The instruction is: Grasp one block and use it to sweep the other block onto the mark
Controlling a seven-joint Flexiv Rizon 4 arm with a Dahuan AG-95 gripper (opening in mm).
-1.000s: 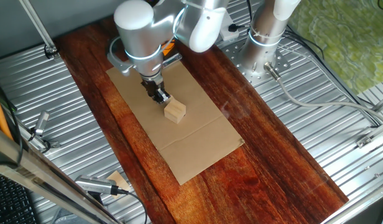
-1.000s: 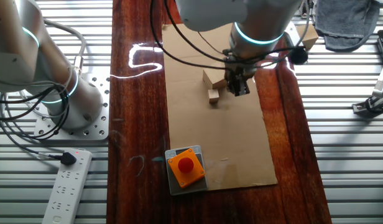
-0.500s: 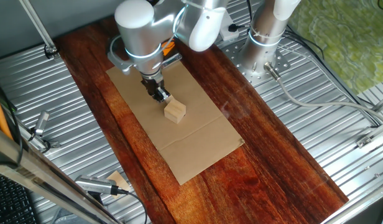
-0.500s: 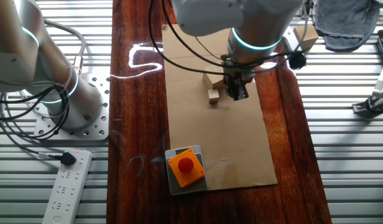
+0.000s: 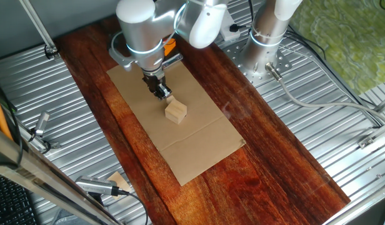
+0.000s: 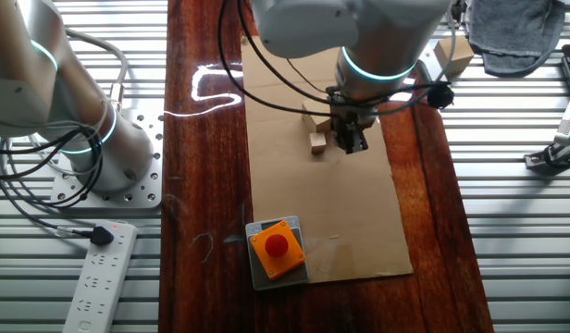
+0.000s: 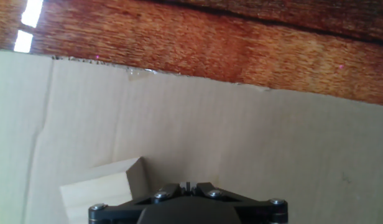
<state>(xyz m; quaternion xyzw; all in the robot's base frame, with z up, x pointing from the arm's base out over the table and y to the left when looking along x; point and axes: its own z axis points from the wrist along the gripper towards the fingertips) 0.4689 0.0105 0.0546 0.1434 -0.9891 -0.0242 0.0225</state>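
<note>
The small pale cube, the one block [image 6: 317, 141], lies on the brown cardboard [image 6: 350, 222], close to the larger tan wooden block, the other block [image 5: 175, 112] [image 6: 310, 118]. My gripper [image 5: 160, 93] [image 6: 352, 141] stands low over the cardboard just beside the small cube [image 5: 169, 99], apart from it. Its jaws look shut with nothing between them. In the hand view a pale block [image 7: 98, 186] shows at the lower left of my gripper [image 7: 187, 185]; I cannot tell which block it is. The mark is out of view.
An orange box with a red button [image 6: 277, 248] sits at one end of the cardboard. The cardboard lies on a dark wooden board [image 5: 274, 156] flanked by ribbed metal. The arm's base [image 5: 267, 44] and a power strip [image 6: 98, 277] stand off the board.
My gripper has shifted slightly toward the orange box, now hiding more of the larger block in the other fixed view. Both blocks lie where they were.
</note>
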